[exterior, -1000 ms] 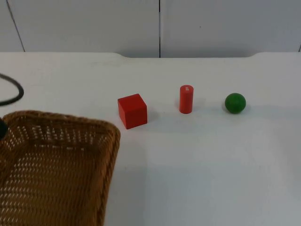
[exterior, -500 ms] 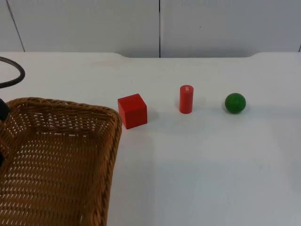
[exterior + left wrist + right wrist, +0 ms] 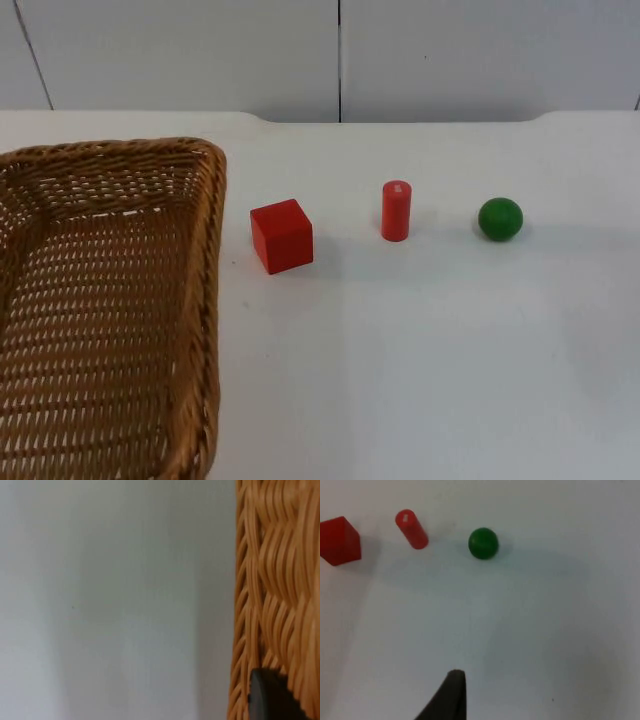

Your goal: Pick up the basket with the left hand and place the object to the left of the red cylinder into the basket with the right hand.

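The wicker basket [image 3: 110, 310] sits large at the left of the top view, its near wall rising toward the camera, which suggests it is lifted off the white table [image 3: 450, 350] and held up so that something can be dropped into it. In the left wrist view the left gripper [image 3: 272, 697] shows one black fingertip pressed against the woven rim, so it appears to be clamped on the basket's edge, though the second finger is hidden. Just beside the basket's right wall, but apart from it, lies the red cube [image 3: 281, 235]; it is the thing to the left of the red cylinder [image 3: 396, 210], so it is judged to be the piece to go in. The cylinder stands upright, and further right rests the green ball [image 3: 500, 219], all three in a row well apart from one another. The right gripper [image 3: 451, 695] hovers above bare table, near the ball's side of the row, touching nothing; whether its fingers are spread or closed cannot be told. It has yet to reach for the cube.
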Robot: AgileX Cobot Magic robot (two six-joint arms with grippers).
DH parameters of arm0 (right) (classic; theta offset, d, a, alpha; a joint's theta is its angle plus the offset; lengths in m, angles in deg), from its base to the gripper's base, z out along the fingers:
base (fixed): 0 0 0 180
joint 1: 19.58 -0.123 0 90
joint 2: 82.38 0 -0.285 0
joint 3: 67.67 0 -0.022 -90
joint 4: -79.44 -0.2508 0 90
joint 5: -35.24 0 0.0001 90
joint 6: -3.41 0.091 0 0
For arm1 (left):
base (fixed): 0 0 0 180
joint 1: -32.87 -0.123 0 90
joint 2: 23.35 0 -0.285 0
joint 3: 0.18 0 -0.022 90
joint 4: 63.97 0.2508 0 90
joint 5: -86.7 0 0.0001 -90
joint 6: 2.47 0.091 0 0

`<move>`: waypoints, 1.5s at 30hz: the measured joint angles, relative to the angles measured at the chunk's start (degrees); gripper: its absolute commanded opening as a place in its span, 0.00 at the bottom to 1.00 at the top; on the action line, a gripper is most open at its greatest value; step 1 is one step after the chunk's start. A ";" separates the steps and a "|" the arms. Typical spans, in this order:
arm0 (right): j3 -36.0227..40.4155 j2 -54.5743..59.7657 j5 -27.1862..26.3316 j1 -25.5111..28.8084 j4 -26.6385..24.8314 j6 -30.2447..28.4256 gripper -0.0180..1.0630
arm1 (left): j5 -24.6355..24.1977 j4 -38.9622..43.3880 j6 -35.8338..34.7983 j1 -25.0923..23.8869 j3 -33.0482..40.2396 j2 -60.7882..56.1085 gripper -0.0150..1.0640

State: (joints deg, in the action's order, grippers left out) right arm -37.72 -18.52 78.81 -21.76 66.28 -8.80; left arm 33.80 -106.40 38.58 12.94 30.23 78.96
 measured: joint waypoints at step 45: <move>-46.75 75.38 -30.43 -37.24 16.07 18.65 0.93 | 0.71 3.77 -2.00 0.02 0.00 0.00 0.01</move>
State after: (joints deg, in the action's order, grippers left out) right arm -84.47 56.86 48.38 -59.00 82.35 9.85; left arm 34.50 -102.63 36.58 12.96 30.23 78.96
